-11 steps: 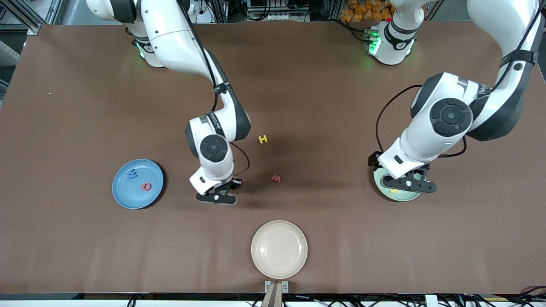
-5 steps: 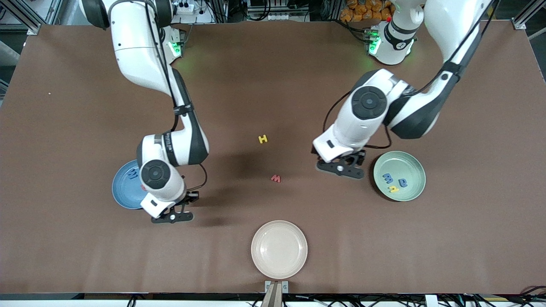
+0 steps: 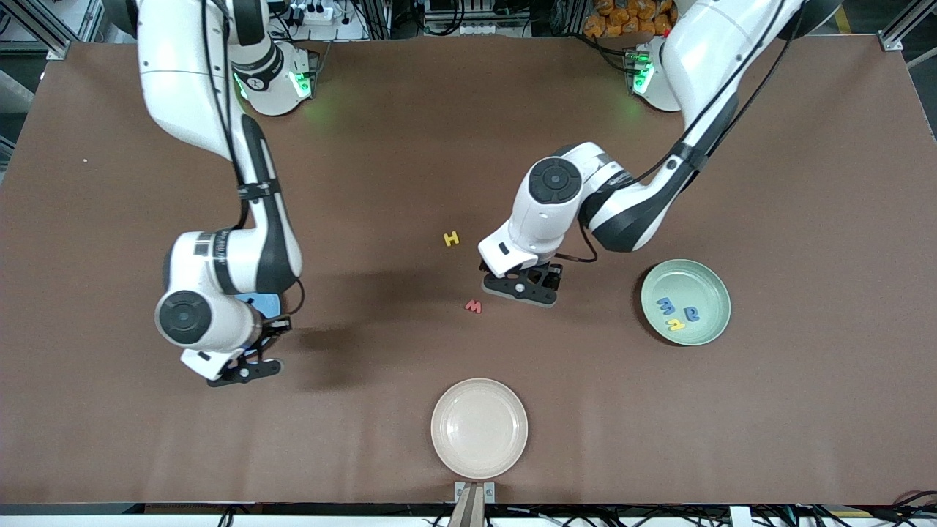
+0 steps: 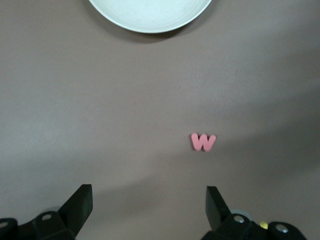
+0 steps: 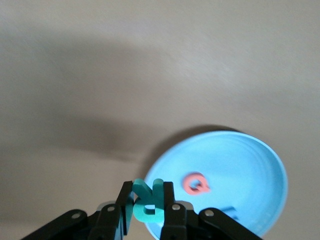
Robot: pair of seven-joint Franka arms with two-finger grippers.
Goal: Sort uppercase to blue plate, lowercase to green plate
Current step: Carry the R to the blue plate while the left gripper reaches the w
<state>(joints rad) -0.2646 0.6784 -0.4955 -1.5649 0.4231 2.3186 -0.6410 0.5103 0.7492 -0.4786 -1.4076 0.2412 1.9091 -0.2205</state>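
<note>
Nearest the front camera sits an empty cream plate (image 3: 479,428), not part of the sort. Next, toward the right arm's end of the table, the right gripper (image 5: 148,206) is clamped on the teal R (image 5: 147,201) and has swung from mid-table to the edge of the blue plate (image 5: 260,180), where the red Q-like letter (image 5: 196,183) already lies; release appears to be the next step. Toward the left arm's end, the green plate (image 3: 714,289) holds the blue m (image 3: 665,304), blue a (image 3: 691,314) and a yellow lowercase letter (image 3: 674,323). The left gripper (image 3: 521,290), jaws spread wide and empty, has left that plate and now hangs just beside the red w (image 4: 203,142), likely its next pick. Farthest lies the yellow H (image 3: 452,238), untouched.
</note>
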